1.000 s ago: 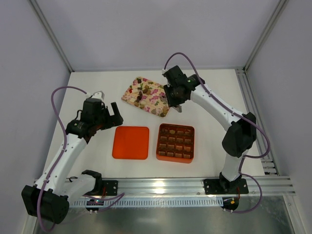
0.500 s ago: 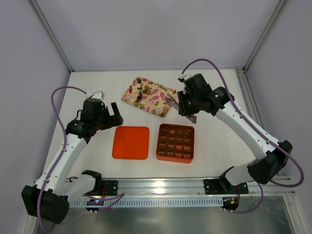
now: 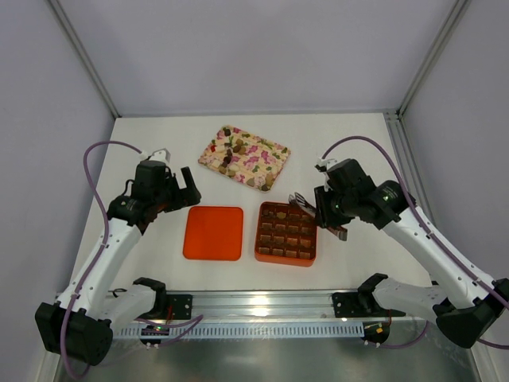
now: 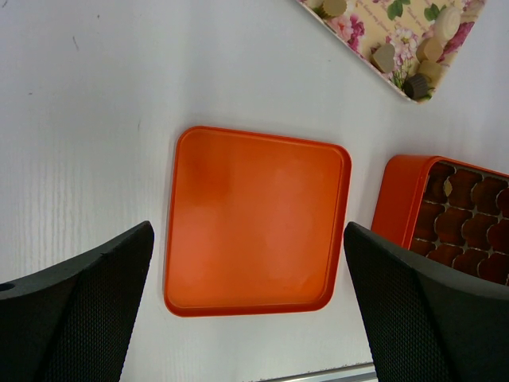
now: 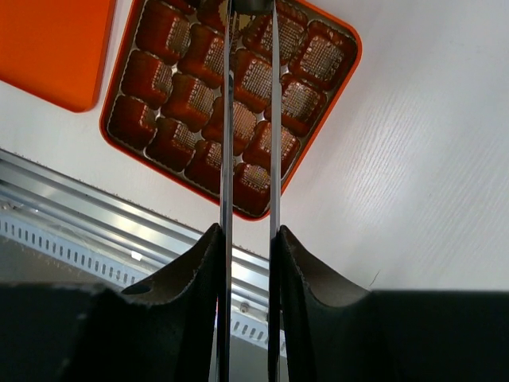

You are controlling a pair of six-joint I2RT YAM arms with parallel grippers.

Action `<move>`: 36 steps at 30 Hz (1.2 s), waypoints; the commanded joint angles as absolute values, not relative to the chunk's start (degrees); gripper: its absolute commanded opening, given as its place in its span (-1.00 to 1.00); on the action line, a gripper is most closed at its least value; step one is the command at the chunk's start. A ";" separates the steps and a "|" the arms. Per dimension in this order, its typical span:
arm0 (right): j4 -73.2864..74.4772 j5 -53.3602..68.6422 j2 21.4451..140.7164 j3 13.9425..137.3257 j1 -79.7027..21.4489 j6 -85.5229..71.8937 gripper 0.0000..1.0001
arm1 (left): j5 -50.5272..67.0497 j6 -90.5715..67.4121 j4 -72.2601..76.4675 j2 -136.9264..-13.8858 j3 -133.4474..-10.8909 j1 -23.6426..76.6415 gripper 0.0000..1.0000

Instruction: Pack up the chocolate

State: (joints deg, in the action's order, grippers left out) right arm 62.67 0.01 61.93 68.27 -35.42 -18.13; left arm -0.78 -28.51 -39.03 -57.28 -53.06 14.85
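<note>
Several chocolate lumps point(image 3: 231, 151) lie on the pink floral tray point(image 3: 262, 163) at the back; the left wrist view catches some point(image 4: 413, 60) at its top right. The orange grid box point(image 3: 258, 233) is empty in most cells point(image 5: 238, 79). My right gripper point(image 3: 328, 215) point(image 5: 248, 239) is shut on metal tongs point(image 5: 227, 159), whose blades reach over the box's far right corner. A dark bit shows between the blade tips at the frame's top edge; what it is I cannot tell. My left gripper point(image 3: 179, 187) point(image 4: 248, 239) hangs open above the orange lid point(image 4: 254, 219).
The orange lid point(image 3: 213, 232) lies flat just left of the box. An aluminium rail point(image 3: 318, 304) runs along the table's near edge. White walls and frame posts close in the back and sides.
My right arm has swung from the floral tray back toward me and to the right, carrying the tongs to the orange box. The left arm has not moved.
</note>
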 commanded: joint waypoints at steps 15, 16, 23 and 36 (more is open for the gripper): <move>60.29 1.32 60.29 62.05 -36.47 -19.51 -0.21 | -0.18 -28.83 -37.97 -57.30 -53.53 14.59 0.99; 60.38 1.23 60.38 62.14 -36.39 -19.42 -0.19 | -0.18 -28.83 -37.97 -57.30 -53.53 14.59 0.99; 61.08 0.44 60.03 62.75 -36.39 -19.25 -0.13 | -0.26 -28.83 -37.97 -57.39 -53.44 14.59 0.99; 57.49 -1.23 72.76 79.09 -36.30 -16.26 -0.13 | -0.18 -28.83 -37.97 -57.13 -53.53 14.68 0.99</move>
